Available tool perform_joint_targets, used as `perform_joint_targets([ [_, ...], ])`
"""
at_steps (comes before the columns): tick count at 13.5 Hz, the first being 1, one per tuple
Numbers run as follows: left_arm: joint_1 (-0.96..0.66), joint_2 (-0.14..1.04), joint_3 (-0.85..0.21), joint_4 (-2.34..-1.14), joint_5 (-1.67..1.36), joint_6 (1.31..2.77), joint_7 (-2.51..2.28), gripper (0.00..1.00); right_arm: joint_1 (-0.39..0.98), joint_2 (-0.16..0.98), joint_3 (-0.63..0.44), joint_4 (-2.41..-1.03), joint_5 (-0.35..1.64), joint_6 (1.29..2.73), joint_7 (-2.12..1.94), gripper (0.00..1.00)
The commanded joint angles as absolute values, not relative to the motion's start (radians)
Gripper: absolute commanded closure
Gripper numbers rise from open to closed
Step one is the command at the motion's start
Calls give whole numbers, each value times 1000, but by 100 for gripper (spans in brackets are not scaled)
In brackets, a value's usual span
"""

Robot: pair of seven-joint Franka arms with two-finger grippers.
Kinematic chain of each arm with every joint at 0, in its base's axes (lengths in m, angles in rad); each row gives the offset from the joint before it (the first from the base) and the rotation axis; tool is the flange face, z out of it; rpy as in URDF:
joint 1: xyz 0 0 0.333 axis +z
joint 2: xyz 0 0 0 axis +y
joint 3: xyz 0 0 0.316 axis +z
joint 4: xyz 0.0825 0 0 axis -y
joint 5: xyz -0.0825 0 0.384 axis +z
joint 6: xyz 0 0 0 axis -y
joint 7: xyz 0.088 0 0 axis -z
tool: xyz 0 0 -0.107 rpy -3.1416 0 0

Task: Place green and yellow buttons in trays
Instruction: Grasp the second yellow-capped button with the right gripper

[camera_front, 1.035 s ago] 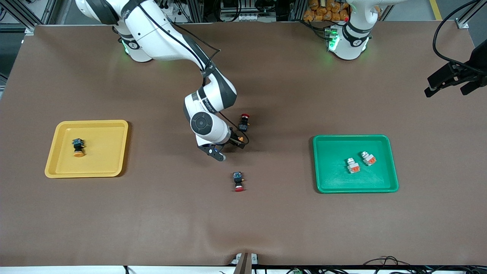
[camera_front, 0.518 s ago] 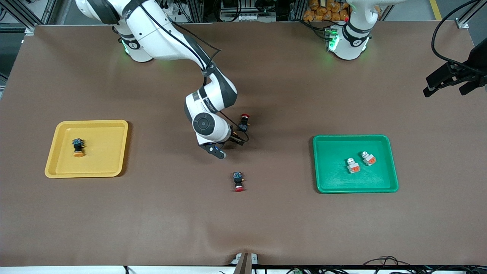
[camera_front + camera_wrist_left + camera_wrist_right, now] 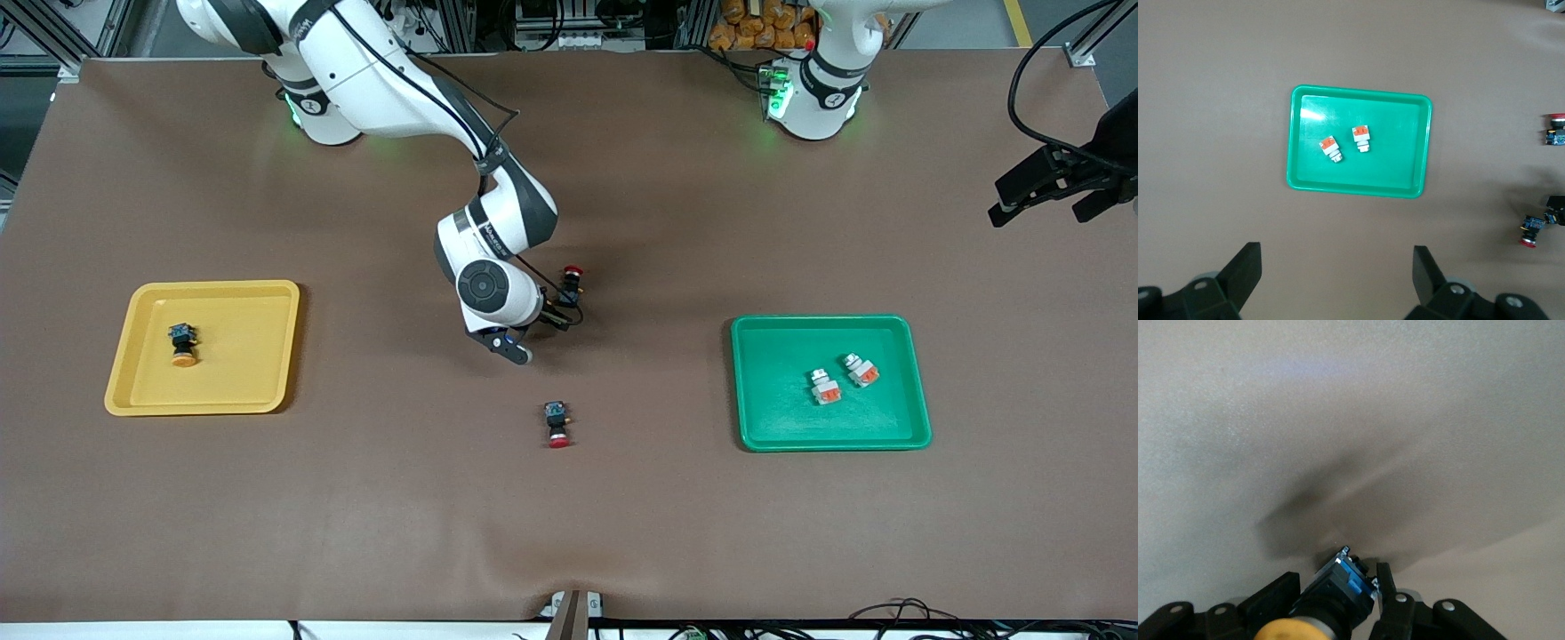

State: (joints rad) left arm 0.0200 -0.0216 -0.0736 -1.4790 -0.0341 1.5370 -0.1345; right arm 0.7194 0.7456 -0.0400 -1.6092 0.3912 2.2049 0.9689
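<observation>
Nearly finished, by the look of it: nearest the front camera a red-capped button (image 3: 557, 424) lies on the bare desk (image 3: 373, 516), not part of the job. Farther off, the green tray (image 3: 763, 427) holds both white-bodied buttons (image 3: 826, 387), and the yellow tray (image 3: 249, 391) holds one yellow-capped button (image 3: 182, 344). The right pincer (image 3: 1338, 600) is pinching the last yellow-capped button (image 3: 1331, 600) mid-desk, beside a second red-capped one (image 3: 570, 283). Open desk lies between it and the yellow tray. The left pincer (image 3: 1338, 277) waits spread, high up behind and to the right of the green tray.
</observation>
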Motion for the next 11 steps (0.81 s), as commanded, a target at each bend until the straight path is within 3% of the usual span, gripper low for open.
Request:
perform_joint_targets([
  [1,17,-40,-69,-1486,-40,1531,-129,0,686,744,-48,-1594,382,2212,950,100],
  [7,21,-35,-69,-1483,-43,1534,-127,0,551,729,-49,-1467,356,1924,861,100],
  [11,21,-40,-69,-1483,-43,1532,-127,0,456,663,-83,-1471,278,1755,688,100],
])
